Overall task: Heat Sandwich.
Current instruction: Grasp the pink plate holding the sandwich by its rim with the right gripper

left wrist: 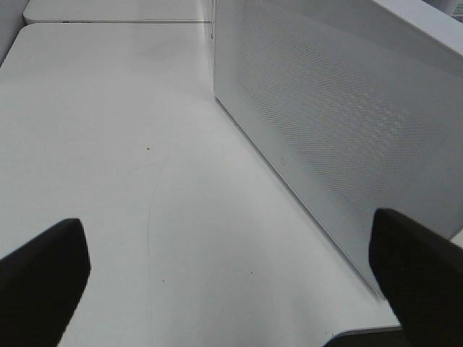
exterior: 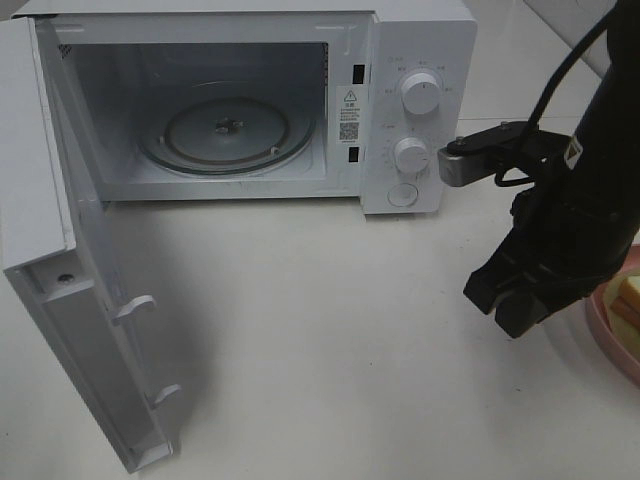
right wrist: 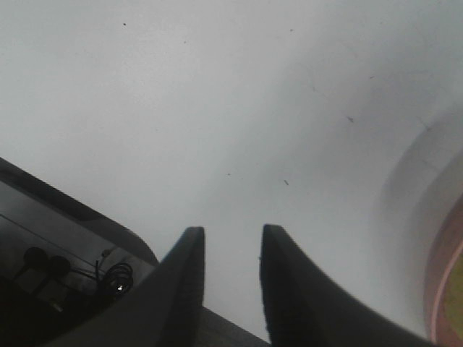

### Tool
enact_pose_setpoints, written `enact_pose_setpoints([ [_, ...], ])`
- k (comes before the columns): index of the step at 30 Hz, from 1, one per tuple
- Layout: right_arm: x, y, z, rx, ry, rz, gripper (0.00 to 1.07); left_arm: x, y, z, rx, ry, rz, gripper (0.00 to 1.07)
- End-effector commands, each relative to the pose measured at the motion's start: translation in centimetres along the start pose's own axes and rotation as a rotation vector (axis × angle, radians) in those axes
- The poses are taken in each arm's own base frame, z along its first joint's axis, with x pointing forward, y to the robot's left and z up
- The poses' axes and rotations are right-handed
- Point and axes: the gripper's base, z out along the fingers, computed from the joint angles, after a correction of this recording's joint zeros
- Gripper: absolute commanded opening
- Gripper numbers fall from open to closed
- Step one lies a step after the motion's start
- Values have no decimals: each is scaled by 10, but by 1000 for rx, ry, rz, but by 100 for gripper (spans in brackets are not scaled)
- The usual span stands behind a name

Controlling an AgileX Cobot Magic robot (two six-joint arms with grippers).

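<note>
While the right end effector [exterior: 500,303] hangs with jaws slightly apart and empty, the sandwich [exterior: 632,298] lies just beside it on a plate [exterior: 612,335], mostly cut off at the frame edge. A misjudged reach could clip the rim and tip it. The left end effector [left wrist: 228,238] gapes wide, empty.

White table [exterior: 330,330], open white microwave [exterior: 440,50] at back, pink plate [exterior: 603,325] at right

A plain white table [exterior: 330,330] fills the view under soft, even light.
</note>
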Motion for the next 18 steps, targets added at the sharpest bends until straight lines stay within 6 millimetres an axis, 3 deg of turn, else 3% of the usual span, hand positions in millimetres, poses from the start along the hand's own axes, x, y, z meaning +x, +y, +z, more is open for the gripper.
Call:
enact_pose_setpoints([
  [1, 4, -2, -10, 23, -22, -28, 60, 1, -1, -2, 11, -13, -3, 98],
  [2, 5, -4, -14, 45, -37, -45, 82, 1, -1, -2, 11, -13, -3, 98],
  [4, 6, -5, -14, 57, -34, -54, 99, 1, -1, -2, 11, -13, -3, 98],
  [6, 7, -5, -14, 60, -23, -62, 103, 1, -1, -2, 11, -13, -3, 98],
  [14, 10, -6, -14, 70, 12, -80, 101, 1, -1, -2, 11, -13, -3, 98],
  [18, 14, -21, -15, 79, 44, -33, 99, 1, -1, -2, 11, -13, -3, 98],
])
